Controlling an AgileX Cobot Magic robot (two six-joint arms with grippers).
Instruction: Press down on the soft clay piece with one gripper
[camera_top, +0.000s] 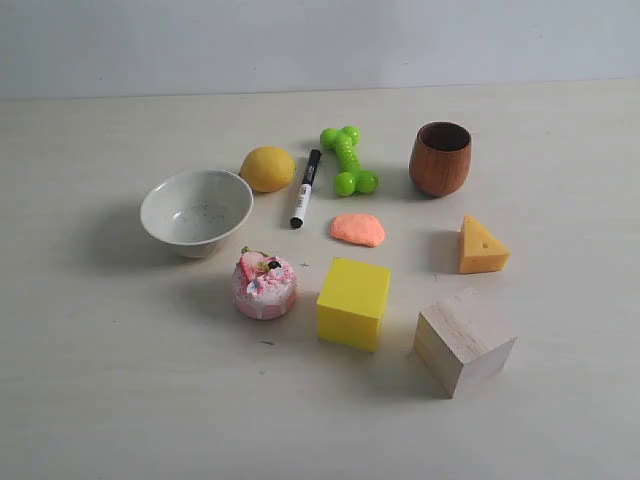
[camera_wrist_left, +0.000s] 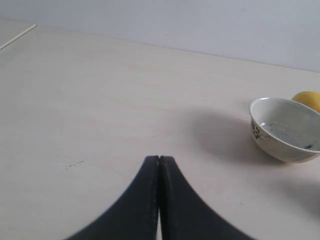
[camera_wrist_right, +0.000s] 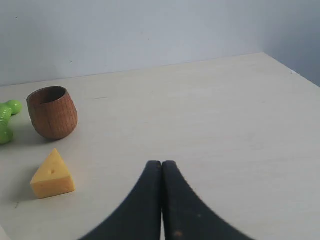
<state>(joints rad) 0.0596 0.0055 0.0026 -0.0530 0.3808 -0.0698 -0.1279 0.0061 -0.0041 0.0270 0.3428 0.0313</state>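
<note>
By my reading the press has not begun. The left hand (camera_wrist_left: 159, 160) hangs over bare pale desk (camera_top: 100, 390), its two black fingers pressed together on nothing, with only the speckled white ceramic bowl (camera_wrist_left: 280, 147) and a bit of the yellow lemon (camera_wrist_left: 309, 99) in its camera's sight. The right hand (camera_wrist_right: 161, 164) is likewise closed flat on nothing, seeing the round dark wooden cup (camera_wrist_right: 52, 112) and the orange cheese-shaped wedge (camera_wrist_right: 52, 175). Neither hand shows in the exterior view, and neither wrist camera sees the clay. So the reach, the descent and the press itself all look left to do.

The small flattish salmon-orange clay piece (camera_top: 358, 229) lies on the desk near the middle of the spread, touching nothing. From it, the black-and-white marker pen (camera_top: 305, 188) is at 10 o'clock, the green bone-shaped toy (camera_top: 348, 160) at 12, the wedge at 3 and the yellow cube (camera_top: 353, 302) at 6.

Ten things, one of each: bowl, pink frosted cake toy (camera_top: 264, 285), lemon, marker pen, bone toy, clay piece, cube, cup, wedge, pale wooden block (camera_top: 464, 340). Two hands.
</note>
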